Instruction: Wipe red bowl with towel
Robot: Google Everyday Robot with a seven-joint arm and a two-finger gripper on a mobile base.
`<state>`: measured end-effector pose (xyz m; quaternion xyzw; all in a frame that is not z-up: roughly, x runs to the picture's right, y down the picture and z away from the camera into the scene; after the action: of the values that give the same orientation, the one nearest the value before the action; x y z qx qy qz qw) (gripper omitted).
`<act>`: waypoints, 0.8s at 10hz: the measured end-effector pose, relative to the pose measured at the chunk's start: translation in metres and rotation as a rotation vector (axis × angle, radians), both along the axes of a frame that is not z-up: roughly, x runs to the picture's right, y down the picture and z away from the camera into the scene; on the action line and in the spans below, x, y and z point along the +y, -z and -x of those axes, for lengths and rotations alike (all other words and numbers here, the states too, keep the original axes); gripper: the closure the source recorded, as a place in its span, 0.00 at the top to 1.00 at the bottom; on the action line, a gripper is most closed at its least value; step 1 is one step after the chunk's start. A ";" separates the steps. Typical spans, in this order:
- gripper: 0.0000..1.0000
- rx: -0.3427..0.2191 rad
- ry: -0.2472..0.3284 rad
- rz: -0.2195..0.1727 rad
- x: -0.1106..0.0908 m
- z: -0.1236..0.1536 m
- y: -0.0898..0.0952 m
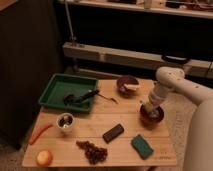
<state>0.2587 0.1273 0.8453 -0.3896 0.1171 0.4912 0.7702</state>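
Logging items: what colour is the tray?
The tray is green, camera view; the gripper is over the red bowl.

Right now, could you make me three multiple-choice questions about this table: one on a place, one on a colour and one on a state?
1. Where is the tool?
A. at the left edge
B. down at the red bowl
C. high above everything

2. What colour is the tray?
A. green
B. blue
C. white

3. In what state is the tray?
A. empty
B. holding a dark utensil
C. turned over

Answers:
1. B, since the arm ends right at the red bowl on the right side.
2. A, since its rim and floor are plainly green.
3. B, since the dark utensil lies inside it and the tray sits upright.
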 end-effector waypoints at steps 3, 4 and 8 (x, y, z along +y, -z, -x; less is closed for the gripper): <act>0.00 -0.047 0.030 0.019 0.013 0.021 0.007; 0.00 -0.056 0.036 0.034 0.022 0.022 0.011; 0.00 -0.048 0.048 0.041 0.030 0.011 0.023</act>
<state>0.2474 0.1576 0.8226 -0.4141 0.1180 0.4607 0.7761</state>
